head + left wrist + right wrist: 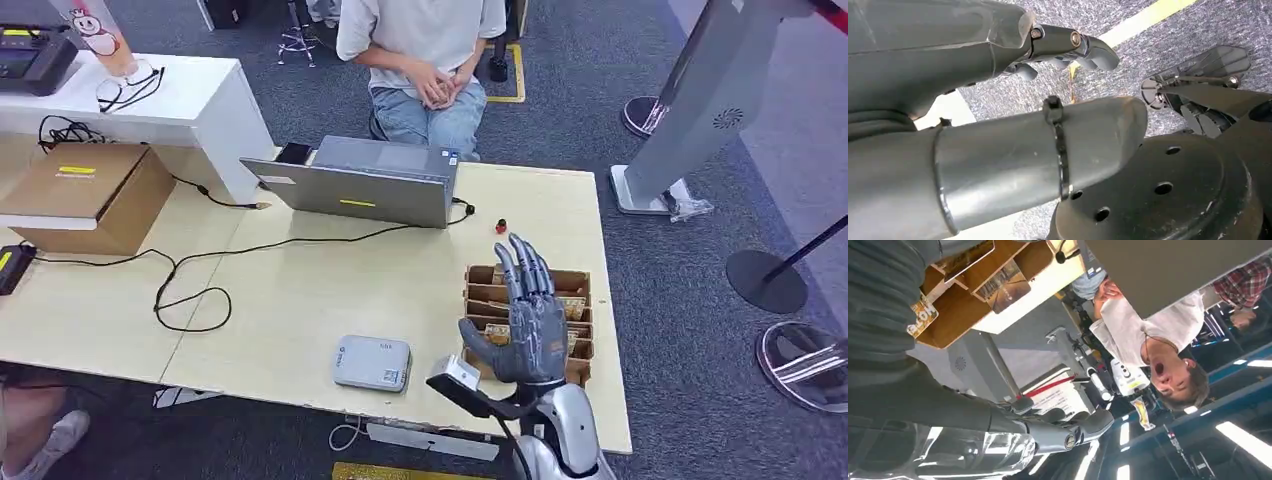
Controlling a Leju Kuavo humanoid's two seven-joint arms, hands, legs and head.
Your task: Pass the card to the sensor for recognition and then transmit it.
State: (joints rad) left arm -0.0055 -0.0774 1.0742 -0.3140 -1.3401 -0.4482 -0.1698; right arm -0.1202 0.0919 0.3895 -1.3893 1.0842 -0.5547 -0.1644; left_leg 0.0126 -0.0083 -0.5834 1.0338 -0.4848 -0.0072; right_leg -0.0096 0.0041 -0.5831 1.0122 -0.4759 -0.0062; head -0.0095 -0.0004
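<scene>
Right hand (528, 320) raised open above card box (577, 283), sensor (372, 362) nearby

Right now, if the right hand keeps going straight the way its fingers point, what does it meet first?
Nothing close: the right hand is raised above the card box, fingers aimed up and past the laptop's right side. Depth is unclear.

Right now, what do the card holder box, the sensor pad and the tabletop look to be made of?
The card holder box looks like brown corrugated cardboard, matte, with thin dividers. The sensor pad seems smooth grey plastic with rounded corners, a faint sheen and a printed label. The tabletop looks like pale wood laminate or plywood, matte; which one, I cannot tell.
</scene>
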